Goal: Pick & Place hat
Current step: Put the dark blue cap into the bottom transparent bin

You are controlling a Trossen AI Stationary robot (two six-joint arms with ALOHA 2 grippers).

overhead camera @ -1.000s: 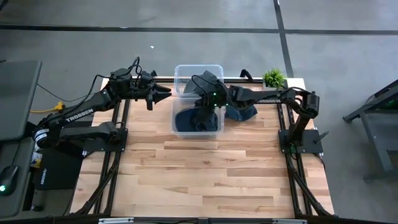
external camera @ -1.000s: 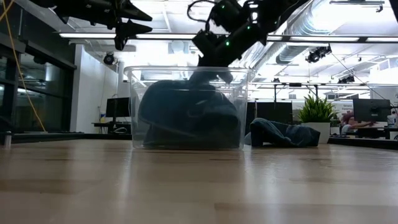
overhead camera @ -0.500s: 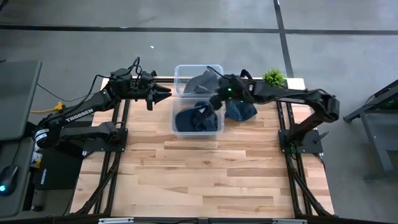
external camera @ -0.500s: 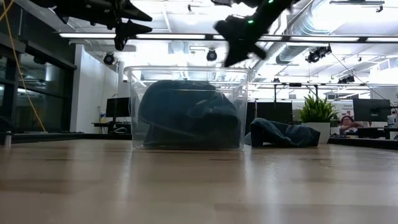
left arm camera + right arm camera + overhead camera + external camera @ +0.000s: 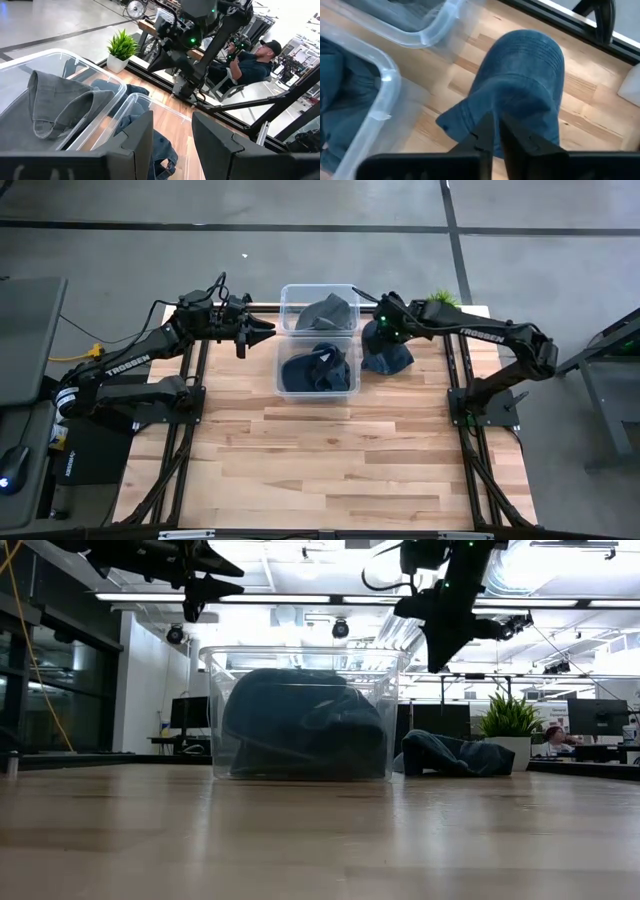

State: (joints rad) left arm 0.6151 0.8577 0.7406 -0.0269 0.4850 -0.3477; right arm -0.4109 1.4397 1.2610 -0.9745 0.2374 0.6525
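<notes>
On a wooden table (image 5: 330,450) in a workshop, a blue hat (image 5: 388,358) lies just right of two clear bins (image 5: 318,340); the nearer bin holds another blue hat (image 5: 316,372), the farther a grey one (image 5: 325,311). The right gripper (image 5: 378,332) hangs over the loose hat, fingers nearly together, holding nothing. The left gripper (image 5: 268,330) hovers left of the bins, fingers parted, empty.
</notes>
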